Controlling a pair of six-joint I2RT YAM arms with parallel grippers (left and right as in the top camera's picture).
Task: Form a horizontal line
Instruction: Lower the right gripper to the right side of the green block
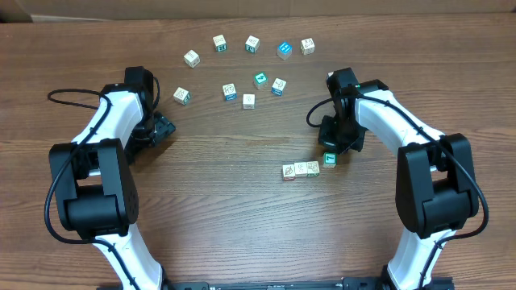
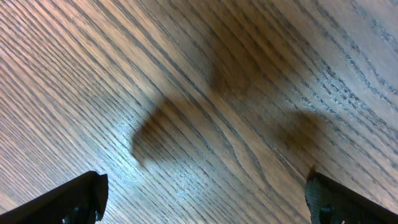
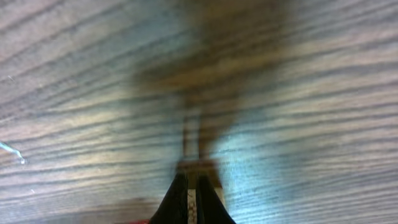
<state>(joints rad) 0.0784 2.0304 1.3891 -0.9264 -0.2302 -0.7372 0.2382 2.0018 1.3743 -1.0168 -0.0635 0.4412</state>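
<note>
The horizontal line lies right of the table's centre as three tan and white cubes touching side by side. A green-faced cube sits at the line's right end, set a little farther back. My right gripper hovers just behind that green cube; in the right wrist view the right gripper is shut over bare wood, with part of a cube in sight at the bottom edge. My left gripper rests far off at the left. In its wrist view the left gripper is open, with only wood grain between the fingers.
Several loose picture cubes lie scattered across the back of the table, from a white one at the left to a tan one at the right, with a blue one and a teal one among them.
</note>
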